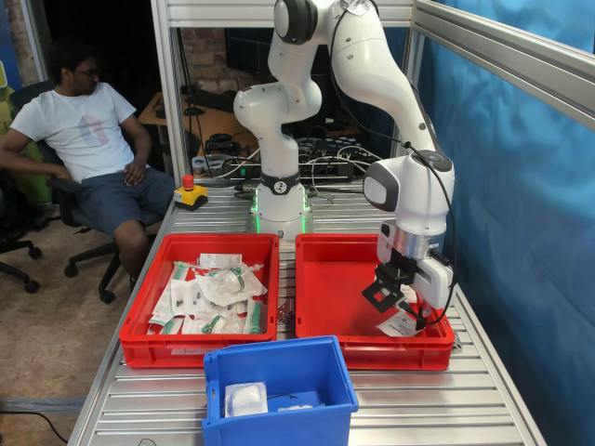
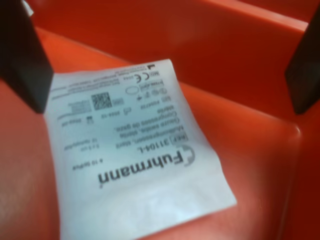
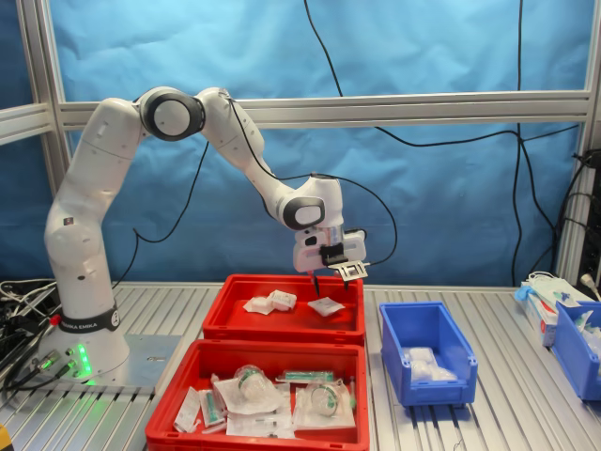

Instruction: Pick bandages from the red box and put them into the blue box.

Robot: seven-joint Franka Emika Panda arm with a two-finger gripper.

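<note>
Clearly, my gripper (image 2: 165, 60) hung with jaws wide apart and empty over one bandage (image 2: 137, 155) in the red box's (image 1: 325, 279) corner, two more bandages (image 3: 269, 303) lay farther left in the second exterior view, and the blue box (image 1: 279, 376) already held some.

Bandages (image 3: 326, 306): flat white printed packets, several lying in the red box (image 3: 282, 325); others rest inside the blue box (image 3: 427, 350) alongside.
</note>
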